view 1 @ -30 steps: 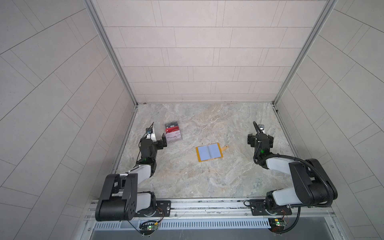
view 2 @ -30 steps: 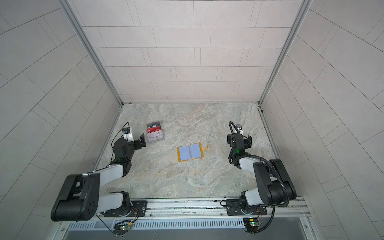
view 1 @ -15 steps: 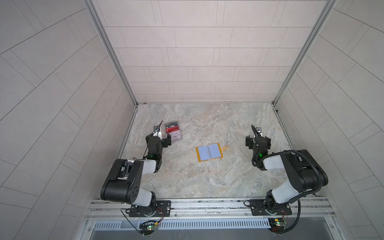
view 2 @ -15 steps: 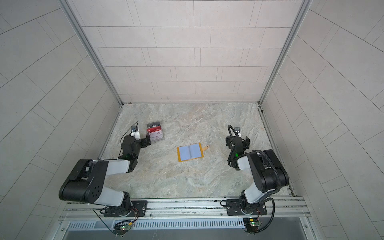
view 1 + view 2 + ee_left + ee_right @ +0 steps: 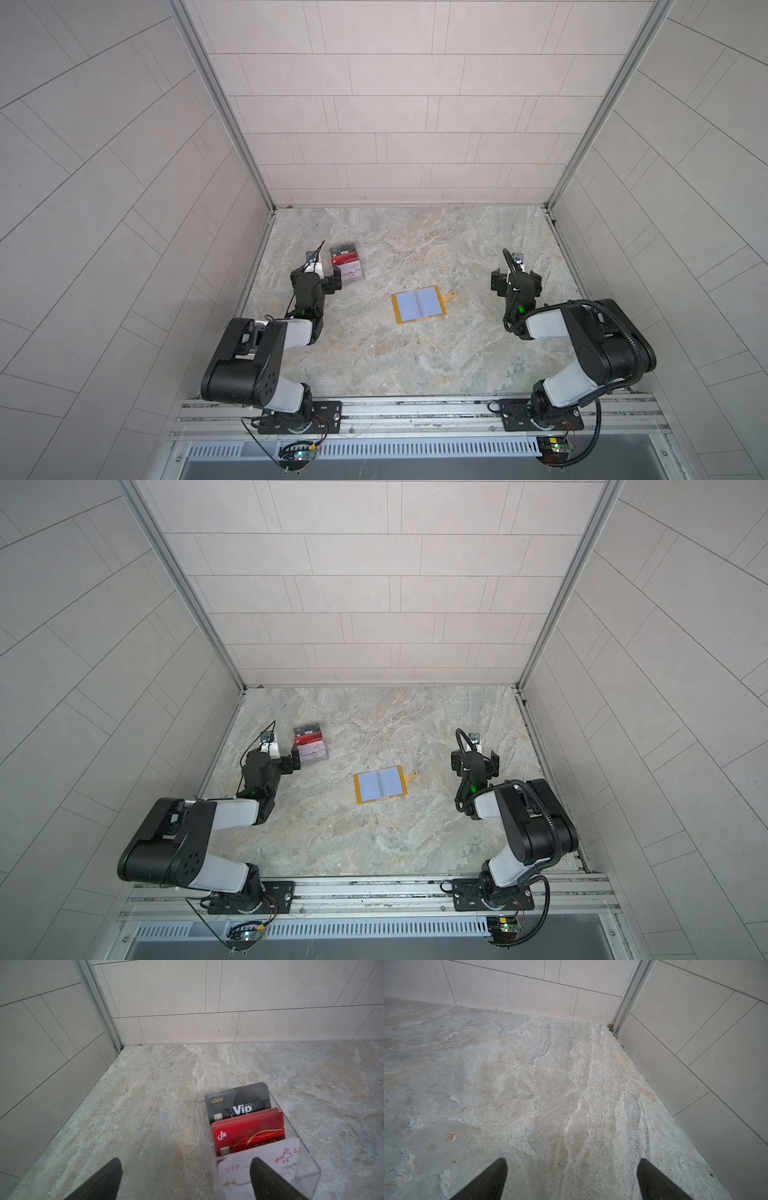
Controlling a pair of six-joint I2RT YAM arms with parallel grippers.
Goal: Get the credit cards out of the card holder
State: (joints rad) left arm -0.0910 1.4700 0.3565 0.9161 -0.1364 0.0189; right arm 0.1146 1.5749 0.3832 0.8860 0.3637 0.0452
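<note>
Card holder (image 5: 419, 304), mustard-yellow booklet wallet with bluish-grey sleeves: open flat, middle of marbled tabletop (image 5: 374, 357), unmoved, untouched.
Left gripper (image 5: 185, 1164): jaws wide, empty, edged closer to clear tiered stand (image 5: 309, 1176) of grey, red and white credit cards (image 5: 247, 1128) by left edge.
Right gripper (image 5: 572, 1162): wide, empty.
Neither yet addresses the holder.

One card holder (image 5: 419, 304), one clear stand (image 5: 308, 1169), three card stacks (image 5: 249, 1130).
</note>
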